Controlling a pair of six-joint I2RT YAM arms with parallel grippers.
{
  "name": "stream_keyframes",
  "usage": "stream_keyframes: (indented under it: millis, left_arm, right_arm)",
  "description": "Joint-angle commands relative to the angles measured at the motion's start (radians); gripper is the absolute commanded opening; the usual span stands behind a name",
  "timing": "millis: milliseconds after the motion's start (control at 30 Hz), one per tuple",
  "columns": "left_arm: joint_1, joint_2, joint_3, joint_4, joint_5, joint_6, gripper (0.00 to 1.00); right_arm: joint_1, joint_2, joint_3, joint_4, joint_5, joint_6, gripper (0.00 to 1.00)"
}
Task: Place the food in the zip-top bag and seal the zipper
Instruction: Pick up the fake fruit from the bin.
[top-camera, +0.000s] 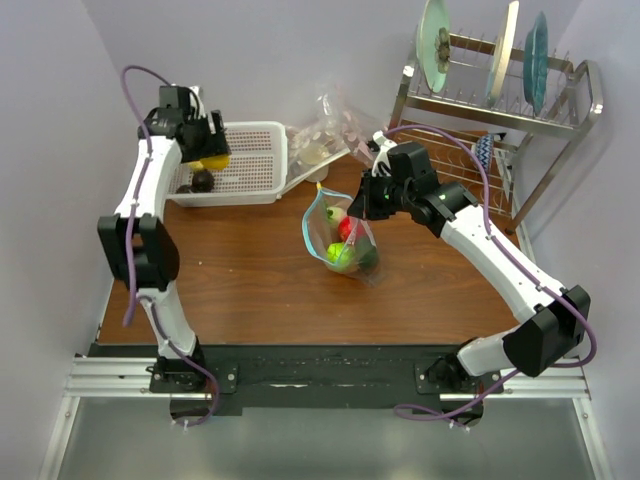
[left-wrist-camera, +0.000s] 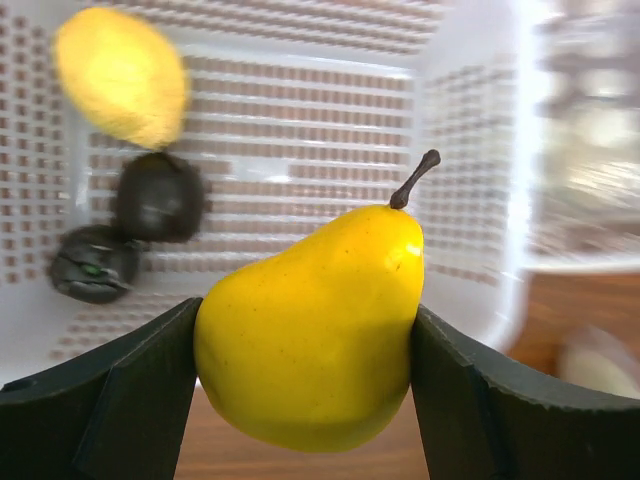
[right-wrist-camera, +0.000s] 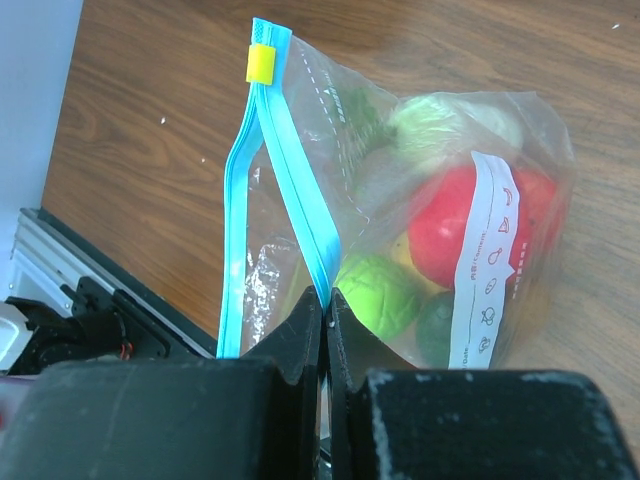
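4 or more plastic fruits (right-wrist-camera: 450, 220) sit in the clear zip-top bag (right-wrist-camera: 320, 90) at mid-table (top-camera: 230, 270). More wait in the white mesh basket (top-camera: 255, 160) at 11 o'clock. My left gripper (left-wrist-camera: 306, 308) clamps a yellow plastic pear (left-wrist-camera: 310, 340). My right gripper (right-wrist-camera: 327, 300) nips the unsealed light-blue zipper strip (right-wrist-camera: 240, 200). From above, the bag runs 11 to 5, mouth at 11.

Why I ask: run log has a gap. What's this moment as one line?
left end effector shut on yellow plastic pear | right end effector shut on light-blue zipper strip | clear zip-top bag open, partly filled
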Motion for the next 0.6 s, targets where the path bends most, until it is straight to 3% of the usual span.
stream_keyframes:
  millis: [0,133,300,467,567]
  left_arm:
    - [-0.056,-0.21,-0.158,0.157,0.257,-0.088,0.61]
    - [-0.144,-0.4,-0.333,0.275,0.309,-0.146,0.61]
    - [-0.262,-0.608,-0.626,0.536,0.395,-0.262,0.58]
    - [-0.397,-0.709,-0.913,0.922,0.447,-0.45,0.55]
    - [-0.489,-0.713,-0.97,1.006,0.397,-0.481,0.54]
  right_arm:
    - [0.003,0.007,0.047,0.03,-0.046,0.012,0.0]
    - [0.005,0.013,0.055,0.036,-0.078,0.025,0.0]
    - [0.003,0.02,0.058,0.039,-0.103,0.042,0.0]
    - [0.005,0.017,0.075,0.033,-0.111,0.048,0.0]
    - [0.003,0.013,0.084,0.019,-0.104,0.048,0.0]
